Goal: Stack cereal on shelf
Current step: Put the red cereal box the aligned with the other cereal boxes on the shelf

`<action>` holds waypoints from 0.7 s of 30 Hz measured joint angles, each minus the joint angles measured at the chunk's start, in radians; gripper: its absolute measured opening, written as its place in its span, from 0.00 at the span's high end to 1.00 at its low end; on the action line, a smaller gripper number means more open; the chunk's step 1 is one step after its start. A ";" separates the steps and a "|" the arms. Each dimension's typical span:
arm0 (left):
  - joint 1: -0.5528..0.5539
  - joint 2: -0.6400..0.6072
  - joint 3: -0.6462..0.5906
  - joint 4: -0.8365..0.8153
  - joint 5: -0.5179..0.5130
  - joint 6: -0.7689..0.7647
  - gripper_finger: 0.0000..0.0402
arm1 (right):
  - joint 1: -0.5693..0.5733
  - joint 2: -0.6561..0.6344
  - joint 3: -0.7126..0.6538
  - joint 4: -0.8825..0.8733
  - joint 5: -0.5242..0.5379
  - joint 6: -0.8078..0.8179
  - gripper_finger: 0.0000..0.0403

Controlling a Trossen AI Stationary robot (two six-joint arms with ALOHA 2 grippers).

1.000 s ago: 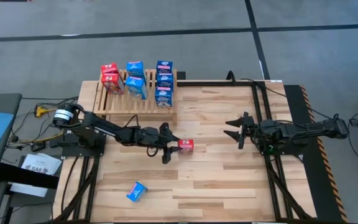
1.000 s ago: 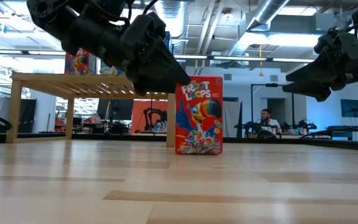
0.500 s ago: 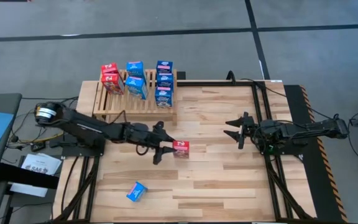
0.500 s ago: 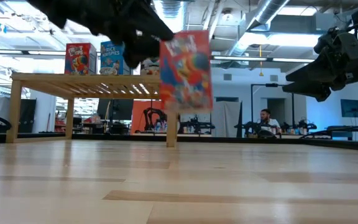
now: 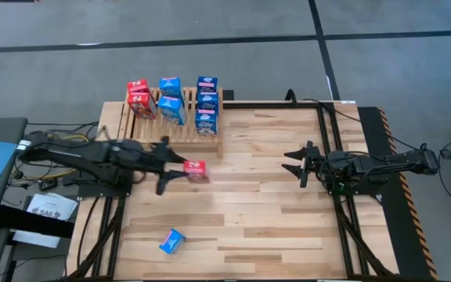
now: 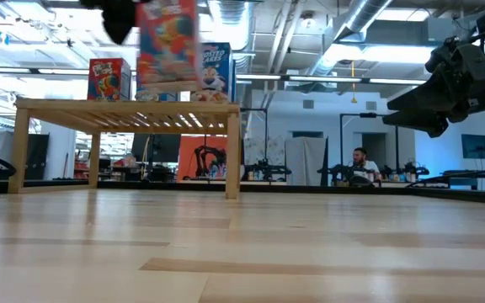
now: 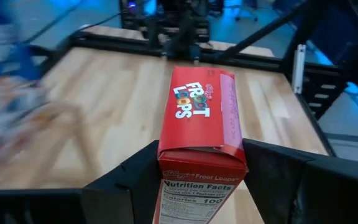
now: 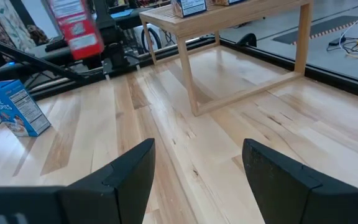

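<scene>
In the high view, the shelf [image 5: 171, 125] is being seen at the upper left of the table [image 5: 272, 227], its back edge lying along the table's far edge. Red and blue boxes are being carried on its slats: red ones [image 5: 138, 97] at the left, blue ones [image 5: 170, 99] in the middle, more blue ones [image 5: 206, 105] at the right. Bare slats are being left at the shelf's near edge.

Just below that near edge, left of centre, the left gripper [image 5: 180, 167] is being held closed on a red box [image 5: 196, 171], the box being pinched between both fingers and lifted clear of the table. In the low view this red box [image 6: 167, 42] is being carried above the level of the shelf top. In the left wrist view it is standing upright between the fingers [image 7: 129, 180].

At the lower left of the table, a blue box [image 5: 172, 241] is standing alone, turned at an angle, near the front edge, well apart from both grippers.

The middle of the table is being left bare.

At the right, the right gripper [image 5: 297, 165] is being held over the table with its fingers apart, nothing between them.
</scene>
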 joint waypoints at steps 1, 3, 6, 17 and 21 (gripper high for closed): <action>0.000 -0.043 0.000 -0.045 -0.015 0.001 0.53 | 0.000 0.000 0.000 0.000 0.000 0.000 0.34; 0.000 -0.132 0.000 -0.119 -0.054 0.008 0.53 | 0.000 0.000 0.000 0.000 0.000 0.000 0.34; 0.000 -0.254 0.000 -0.214 -0.129 0.008 0.53 | 0.000 0.000 0.000 0.000 0.000 0.000 0.34; 0.001 -0.497 0.000 -0.332 -0.324 0.130 0.53 | -0.001 0.000 0.000 0.000 0.000 -0.001 0.34; 0.001 -0.495 0.034 -0.418 -0.387 0.146 0.53 | -0.001 0.000 0.000 0.000 0.000 -0.001 0.34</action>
